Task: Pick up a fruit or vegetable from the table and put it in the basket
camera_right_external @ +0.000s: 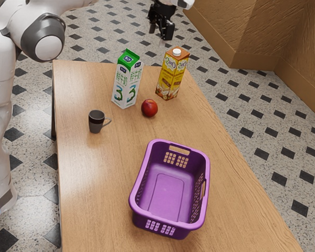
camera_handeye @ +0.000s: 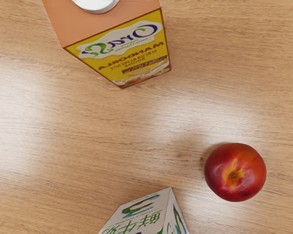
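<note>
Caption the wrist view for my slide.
A nectarine lies on the wooden table near a milk carton and an almond-drink carton.

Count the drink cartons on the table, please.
2: a green-and-white carton, nearer the mug, and a yellow carton, farther toward the exterior view's right.

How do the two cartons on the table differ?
The green-and-white carton has a peaked, gabled top, while the yellow-and-brown carton has a flatter top with a round white cap. The green-and-white carton stands nearer the mug; the yellow-and-brown carton stands farther from it. Both are upright.
</note>
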Available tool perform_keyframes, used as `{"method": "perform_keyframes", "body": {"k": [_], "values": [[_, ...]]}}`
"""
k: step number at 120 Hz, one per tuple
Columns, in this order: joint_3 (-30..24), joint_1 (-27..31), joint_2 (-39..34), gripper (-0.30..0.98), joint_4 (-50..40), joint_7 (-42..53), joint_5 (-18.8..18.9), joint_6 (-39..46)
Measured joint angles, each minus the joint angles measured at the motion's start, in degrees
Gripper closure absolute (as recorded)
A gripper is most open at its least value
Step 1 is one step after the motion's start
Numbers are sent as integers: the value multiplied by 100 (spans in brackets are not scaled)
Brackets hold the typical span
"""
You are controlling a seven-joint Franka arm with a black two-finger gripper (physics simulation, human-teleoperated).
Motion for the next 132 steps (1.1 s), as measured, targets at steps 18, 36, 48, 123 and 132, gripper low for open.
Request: {"method": "perform_keyframes", "body": {"k": [18,36,48,123,132], "values": [[-22,-101,-271,0,168,-4,18,-7],[-61,-904,-797,0,581,-89,11,-13],[-60,-1763,-658,0,83,-364,11,-17],[148,-1874,-385,0,-1155,-2331,-426,-265],[149,-2002,-581,0,-1848,-2583,-425,-19]]}}
